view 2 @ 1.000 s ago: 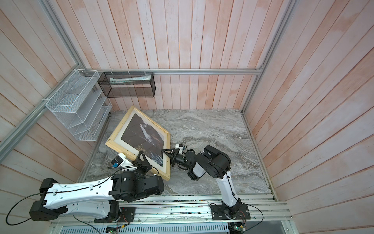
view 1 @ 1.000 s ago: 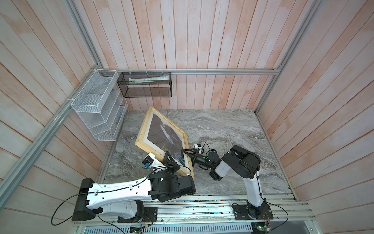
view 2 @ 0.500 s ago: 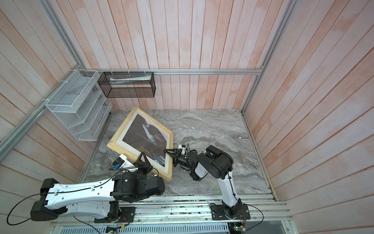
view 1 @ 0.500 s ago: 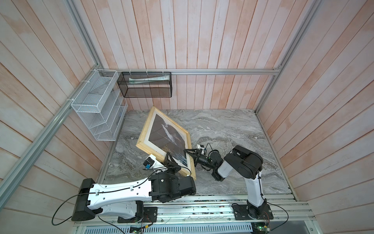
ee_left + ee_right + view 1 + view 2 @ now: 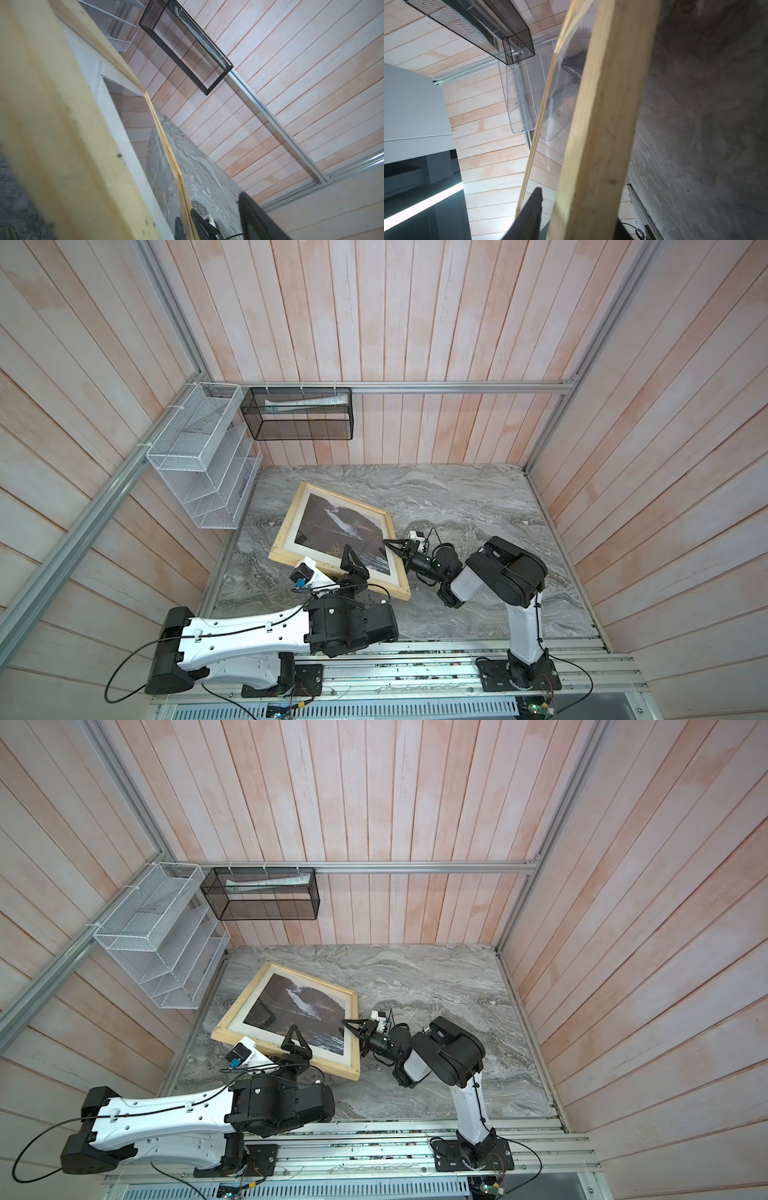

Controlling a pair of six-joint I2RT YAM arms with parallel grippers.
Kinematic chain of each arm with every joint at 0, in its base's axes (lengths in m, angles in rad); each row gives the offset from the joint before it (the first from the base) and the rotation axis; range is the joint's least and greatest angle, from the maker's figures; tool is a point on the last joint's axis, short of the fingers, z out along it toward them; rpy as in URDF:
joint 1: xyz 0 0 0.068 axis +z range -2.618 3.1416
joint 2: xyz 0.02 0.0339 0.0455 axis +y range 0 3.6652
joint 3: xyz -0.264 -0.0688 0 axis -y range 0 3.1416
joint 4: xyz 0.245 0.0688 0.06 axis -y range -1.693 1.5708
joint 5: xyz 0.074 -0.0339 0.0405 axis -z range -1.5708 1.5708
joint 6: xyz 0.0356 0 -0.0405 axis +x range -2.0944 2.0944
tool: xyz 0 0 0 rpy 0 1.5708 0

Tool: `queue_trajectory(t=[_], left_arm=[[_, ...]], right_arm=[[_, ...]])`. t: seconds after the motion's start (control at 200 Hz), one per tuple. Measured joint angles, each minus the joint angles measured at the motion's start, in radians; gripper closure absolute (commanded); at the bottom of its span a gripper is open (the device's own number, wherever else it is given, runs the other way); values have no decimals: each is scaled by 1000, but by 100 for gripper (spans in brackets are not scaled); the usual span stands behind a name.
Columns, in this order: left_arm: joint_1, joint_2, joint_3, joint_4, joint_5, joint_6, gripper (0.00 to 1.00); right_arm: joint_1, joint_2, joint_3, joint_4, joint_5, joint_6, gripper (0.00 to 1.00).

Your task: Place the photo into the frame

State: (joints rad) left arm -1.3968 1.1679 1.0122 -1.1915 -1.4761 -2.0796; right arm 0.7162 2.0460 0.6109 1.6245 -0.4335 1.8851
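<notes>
Left gripper point(image 5: 352, 560) has sprung wide off the frame point(image 5: 401, 580), right gripper's point(image 5: 392, 547) hold is unclear, and the photo point(image 5: 340, 526) sits inside: nearly done.

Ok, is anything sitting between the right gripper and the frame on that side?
Nothing visible. The right gripper is at the frame's nearest rail with a finger on either side of the wood and nothing wedged between, as the left wrist view also shows. Whether it is clamping I cannot tell. The photo lies inside the frame.
</notes>
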Motion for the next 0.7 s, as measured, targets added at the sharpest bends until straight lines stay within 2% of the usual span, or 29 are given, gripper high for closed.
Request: queue_trajectory(t=[0.295, 0.7], left_arm=[[0, -5, 0, -10, -1, 0, 17], [0, -24, -1, -28, 5, 0, 10]], right_arm=[[-10, -10, 7, 12, 2, -8, 53], [-27, -10, 19, 13, -10, -9, 44]])
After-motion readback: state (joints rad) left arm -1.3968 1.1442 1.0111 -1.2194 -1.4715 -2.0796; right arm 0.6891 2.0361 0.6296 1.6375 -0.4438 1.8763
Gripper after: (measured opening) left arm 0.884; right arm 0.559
